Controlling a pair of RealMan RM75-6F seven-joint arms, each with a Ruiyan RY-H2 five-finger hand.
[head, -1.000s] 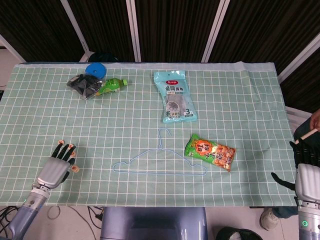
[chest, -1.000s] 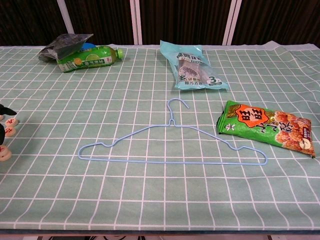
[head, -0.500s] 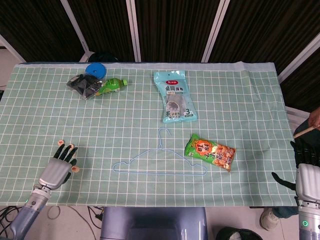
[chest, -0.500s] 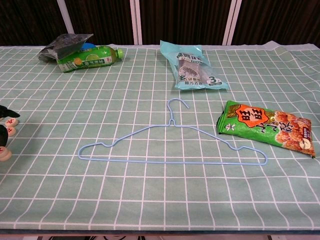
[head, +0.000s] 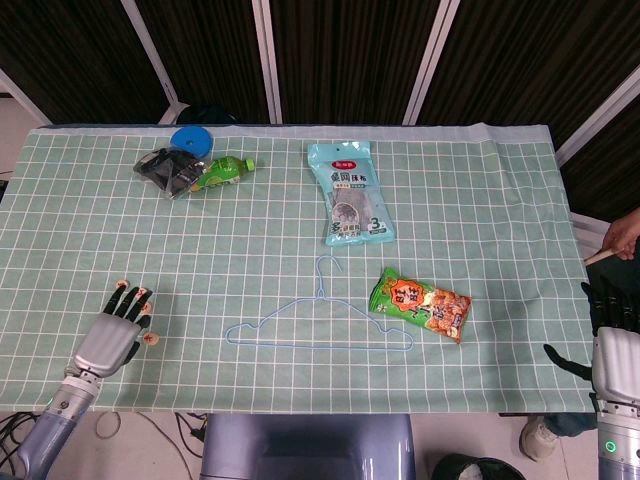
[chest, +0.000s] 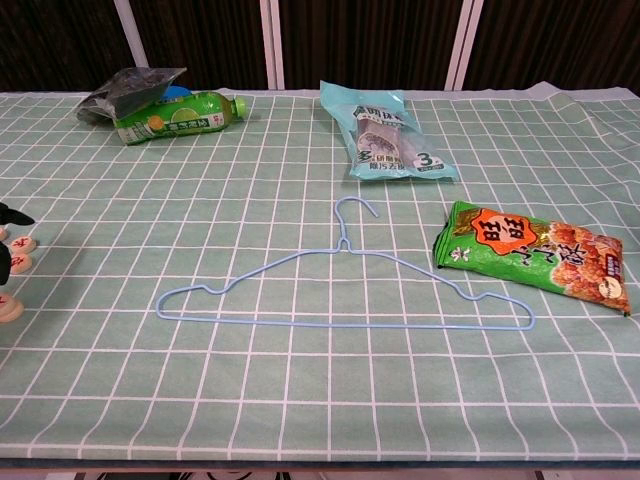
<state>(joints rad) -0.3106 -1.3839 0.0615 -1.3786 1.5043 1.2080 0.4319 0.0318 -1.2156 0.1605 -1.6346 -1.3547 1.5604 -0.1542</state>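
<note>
My left hand (head: 106, 335) lies palm down at the table's front left, fingers spread and holding nothing. Its dark fingertips (chest: 10, 214) show at the left edge of the chest view. Small tan round game pieces (head: 150, 338) lie around the fingertips, seen in the chest view as discs (chest: 21, 262); whether a finger touches one I cannot tell. My right hand (head: 614, 345) hangs off the table's right edge, fingers extended, nothing in it. A light blue wire hanger (head: 320, 322) lies flat in the middle, and shows in the chest view (chest: 340, 290).
An orange-green snack bag (head: 420, 305) lies right of the hanger. A teal packet (head: 350, 195) sits further back. At the back left are a green bottle (head: 222, 170), a dark bag (head: 165, 168) and a blue disc (head: 190, 138). A person's hand (head: 622, 238) holds a stick at the right edge.
My left hand rose slightly among the round pieces. The person's hand at the right edge has shifted. Everything else lies as before.
</note>
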